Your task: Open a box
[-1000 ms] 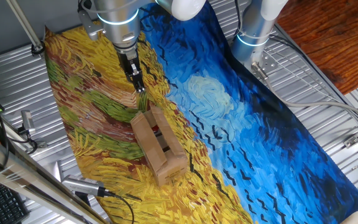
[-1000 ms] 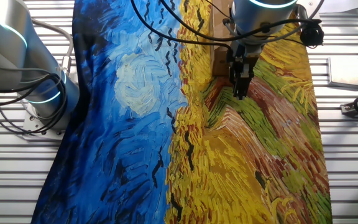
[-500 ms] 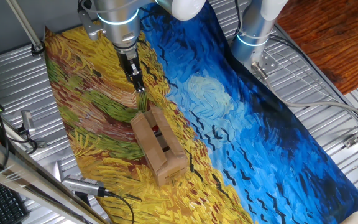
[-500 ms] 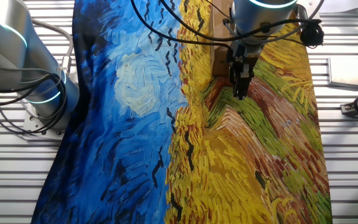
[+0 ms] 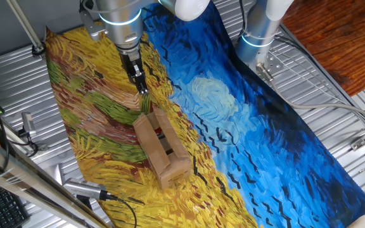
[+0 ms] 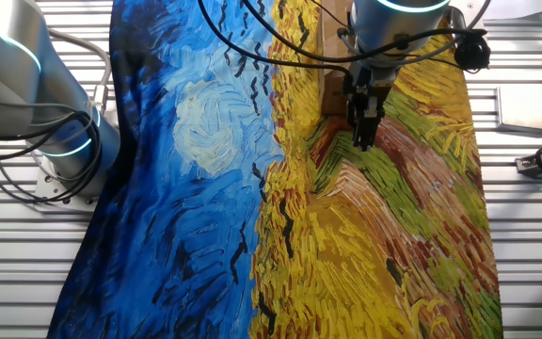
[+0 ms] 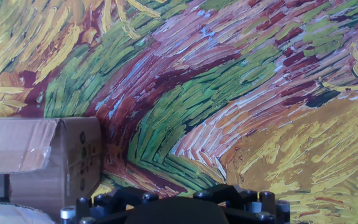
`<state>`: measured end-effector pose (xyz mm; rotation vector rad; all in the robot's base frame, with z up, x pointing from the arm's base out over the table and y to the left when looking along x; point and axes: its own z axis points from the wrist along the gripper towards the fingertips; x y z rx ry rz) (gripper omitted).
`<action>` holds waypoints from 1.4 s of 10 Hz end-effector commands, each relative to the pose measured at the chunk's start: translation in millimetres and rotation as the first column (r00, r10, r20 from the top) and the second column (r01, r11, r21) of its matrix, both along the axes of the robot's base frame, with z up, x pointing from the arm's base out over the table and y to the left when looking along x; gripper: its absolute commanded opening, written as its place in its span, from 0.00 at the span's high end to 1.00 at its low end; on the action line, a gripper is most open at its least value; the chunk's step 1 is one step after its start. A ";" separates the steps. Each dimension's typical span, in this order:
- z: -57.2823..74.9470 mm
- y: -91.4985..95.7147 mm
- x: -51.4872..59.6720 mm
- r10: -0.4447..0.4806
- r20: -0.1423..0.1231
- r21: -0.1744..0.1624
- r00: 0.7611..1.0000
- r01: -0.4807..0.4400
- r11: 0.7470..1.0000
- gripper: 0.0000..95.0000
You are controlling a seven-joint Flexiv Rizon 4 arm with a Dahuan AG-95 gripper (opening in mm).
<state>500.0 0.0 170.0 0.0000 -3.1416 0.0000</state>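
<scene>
The box point(image 5: 162, 149) is a small long brown cardboard box lying on the painted cloth, with a dark gap between its top flaps. My gripper point(image 5: 143, 88) hangs point-down just beyond the box's far end, well above the cloth, fingers wide open and holding nothing. In the other fixed view the gripper point(image 6: 363, 141) is in front of the box point(image 6: 331, 89), which the arm mostly hides. The hand view shows the box's taped end point(image 7: 42, 155) at the left; the fingertips show along the bottom edge.
A Van Gogh style painted cloth point(image 5: 246, 126) covers the table. A second robot base point(image 5: 258, 31) stands at its far edge, also in the other fixed view point(image 6: 36, 113). Cables and metal tools point(image 5: 81, 189) lie along the ribbed metal border.
</scene>
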 end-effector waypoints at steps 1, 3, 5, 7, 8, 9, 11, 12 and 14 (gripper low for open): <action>0.0 0.0 0.0 0.042 0.012 0.030 0.999 -0.043 0.999 1.00; 0.0 0.0 0.0 0.161 0.017 0.030 0.987 -0.161 0.986 1.00; 0.0 0.0 0.0 0.154 0.015 0.026 0.988 -0.154 0.988 1.00; 0.0 0.0 0.0 0.172 0.017 0.027 0.985 -0.172 0.985 1.00; 0.0 0.0 0.0 0.180 0.014 0.030 0.984 -0.180 0.983 1.00; 0.0 0.0 0.0 0.196 0.011 0.035 0.981 -0.196 0.980 1.00; 0.0 0.0 0.0 0.244 -0.011 0.037 0.970 -0.244 0.969 1.00; 0.0 0.0 0.0 0.258 -0.010 0.040 0.966 -0.258 0.965 1.00; 0.0 0.0 0.0 0.312 -0.024 0.060 0.950 -0.310 0.949 1.00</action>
